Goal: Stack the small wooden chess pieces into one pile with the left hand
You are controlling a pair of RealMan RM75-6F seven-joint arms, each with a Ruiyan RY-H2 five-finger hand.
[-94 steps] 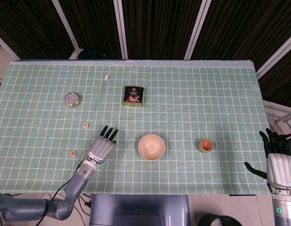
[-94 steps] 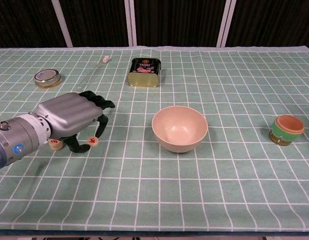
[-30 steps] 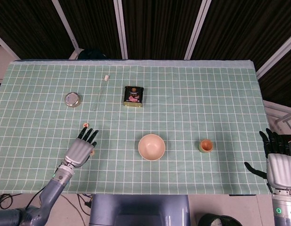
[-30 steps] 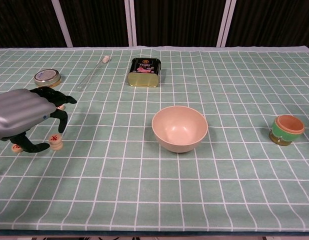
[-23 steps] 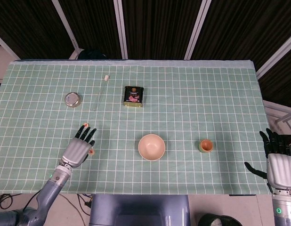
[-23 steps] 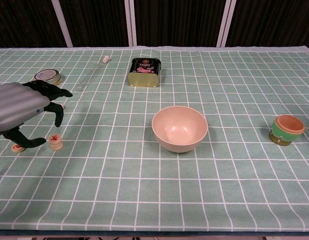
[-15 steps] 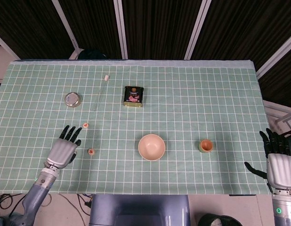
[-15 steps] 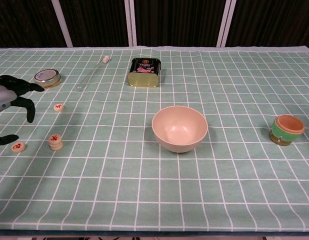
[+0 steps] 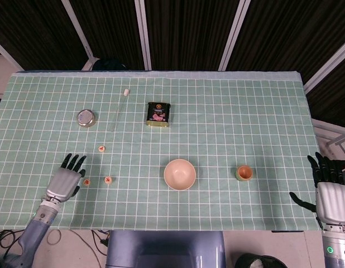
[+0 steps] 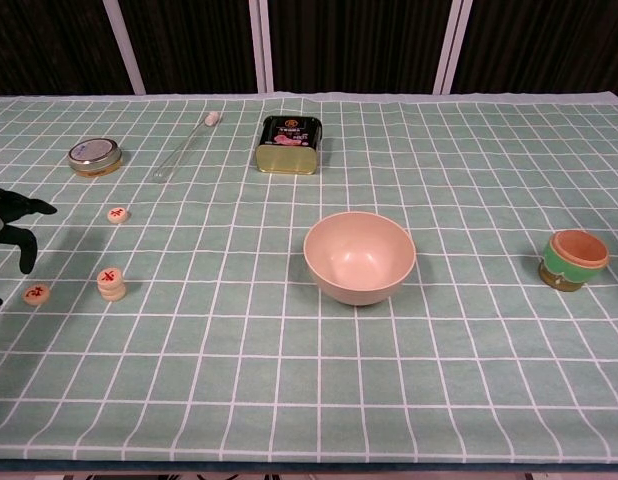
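Head view: the left hand (image 9: 65,180) lies low on the green checked tablecloth (image 9: 217,111) near its left front corner, fingers spread and holding nothing. Just to its right sits a single chess piece (image 9: 87,181), and beside that a small pile of chess pieces (image 9: 108,180); a third loose chess piece (image 9: 101,148) lies farther back. Behind them stand a round metal tin (image 9: 86,118), a thin clear rod with a white tip (image 9: 119,109) and a dark rectangular can (image 9: 158,114). A cream bowl (image 9: 180,173) sits mid-table, with a small green and orange cup (image 9: 244,172) to its right. The right hand (image 9: 327,190) hangs off the table's right front corner, fingers extended and apart, empty.

Chest view: only the dark fingertips (image 10: 17,232) of the left hand show at the left edge, clear of the pieces. The pile (image 10: 111,284) stands three pieces high with a red mark on top, between the single piece (image 10: 35,294) near the fingertips and the loose piece (image 10: 117,214) behind. The tin (image 10: 95,155), rod (image 10: 186,145), can (image 10: 288,143), bowl (image 10: 359,256) and cup (image 10: 573,259) stand well apart from the pile, none blocking it.
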